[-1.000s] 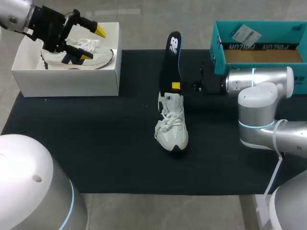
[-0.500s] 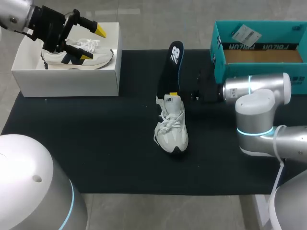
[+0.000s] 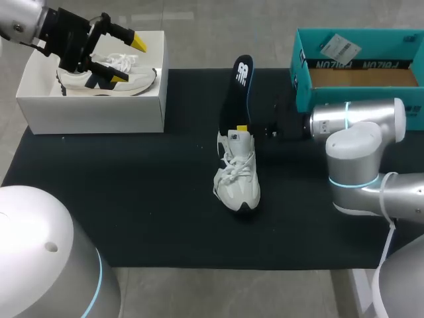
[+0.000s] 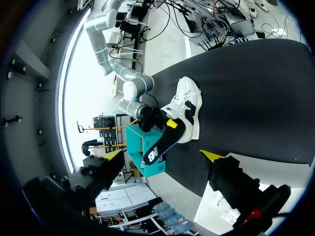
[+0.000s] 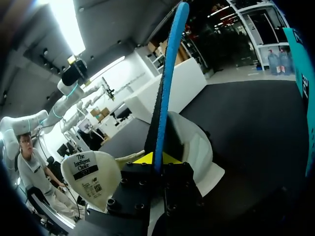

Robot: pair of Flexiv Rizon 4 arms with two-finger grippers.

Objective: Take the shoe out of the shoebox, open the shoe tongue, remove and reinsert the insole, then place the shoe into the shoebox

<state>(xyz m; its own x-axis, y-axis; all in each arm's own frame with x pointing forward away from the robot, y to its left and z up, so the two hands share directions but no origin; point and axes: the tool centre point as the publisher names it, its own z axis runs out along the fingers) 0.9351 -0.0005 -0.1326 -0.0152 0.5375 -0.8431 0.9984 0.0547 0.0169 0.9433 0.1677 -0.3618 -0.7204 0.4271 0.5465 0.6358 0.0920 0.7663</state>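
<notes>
Head view: shoe (image 3: 237, 175) stands on the mat (image 3: 132, 199), with the insole (image 3: 238, 86) rising tilted from its opening. Right gripper (image 3: 242, 127) clamps the insole just above the shoe. Left gripper (image 3: 128, 61) hangs with fingers spread over the white box (image 3: 93, 116), well apart from the shoe.
</notes>
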